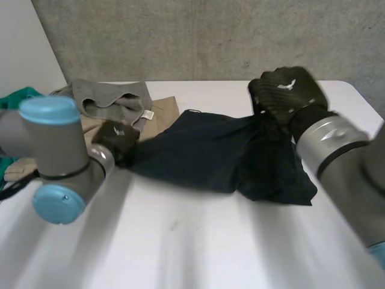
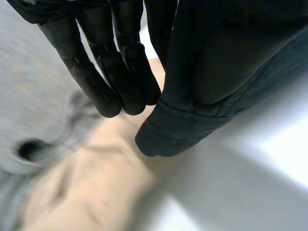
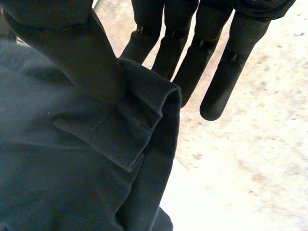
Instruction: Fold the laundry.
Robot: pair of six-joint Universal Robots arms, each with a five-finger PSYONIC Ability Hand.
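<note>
A dark navy garment (image 1: 210, 150) hangs stretched between my two hands, a little above the white table (image 1: 180, 241). At the garment's left corner, my left hand (image 1: 117, 139) pinches the hemmed edge (image 2: 173, 130) between its straight fingers (image 2: 96, 62) and the thumb. My right hand (image 1: 289, 93) is raised higher at the right corner. There its thumb (image 3: 82, 53) presses a folded hem (image 3: 139, 120) against the straight fingers (image 3: 192, 57). The garment's lower part sags in folds below the right hand.
A grey garment (image 1: 114, 99) lies on a tan one (image 1: 159, 114) at the back left of the table. Green cloth (image 1: 18, 96) sits at the far left edge. A concrete wall (image 1: 210, 36) stands behind the table.
</note>
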